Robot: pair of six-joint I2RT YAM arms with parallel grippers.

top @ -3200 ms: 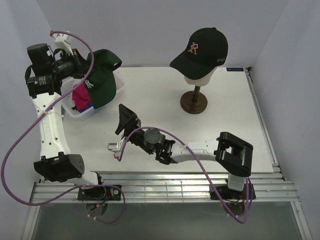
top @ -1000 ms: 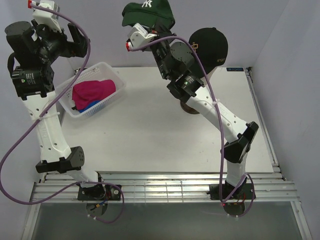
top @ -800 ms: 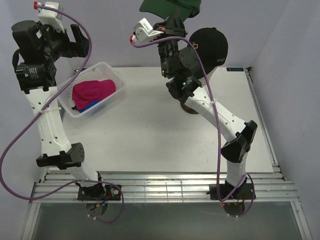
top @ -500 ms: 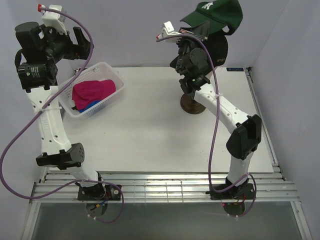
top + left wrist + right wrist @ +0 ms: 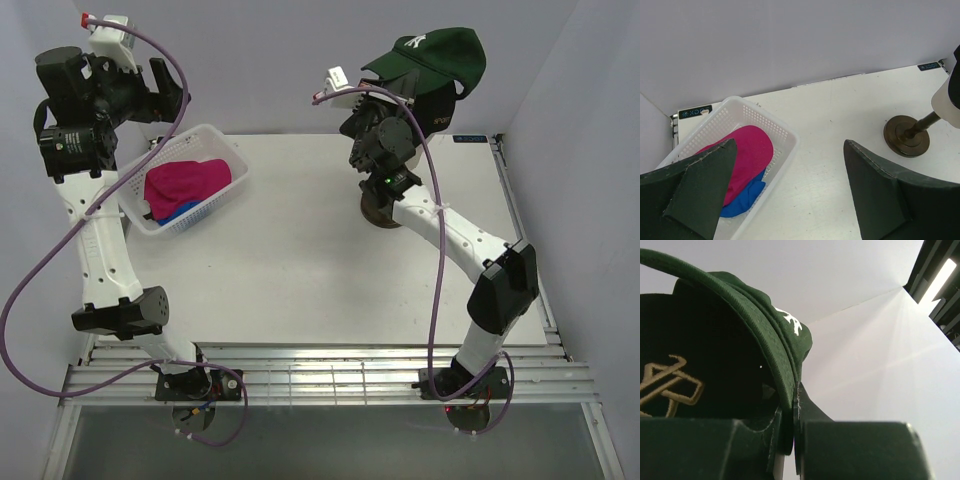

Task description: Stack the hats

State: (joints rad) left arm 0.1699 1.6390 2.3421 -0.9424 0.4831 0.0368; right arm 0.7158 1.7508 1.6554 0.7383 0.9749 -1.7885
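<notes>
Two fingers of the right gripper (image 5: 787, 410) pinch the brim of the dark green NY cap (image 5: 432, 52), right over the black cap (image 5: 690, 365), mannequin head (image 5: 947, 102) largely hidden beneath. Left gripper (image 5: 789, 144) hangs agape above the white basket (image 5: 215, 135), magenta cap (image 5: 185, 182) covering most of the blue cap (image 5: 172, 212).

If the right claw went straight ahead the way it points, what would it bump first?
Probably the black cap, just ahead under the green cap the right gripper clamps; gap unclear.

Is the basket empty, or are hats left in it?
Not empty: the white basket holds the magenta cap, lying over the blue cap; both show in the left wrist view.
</notes>
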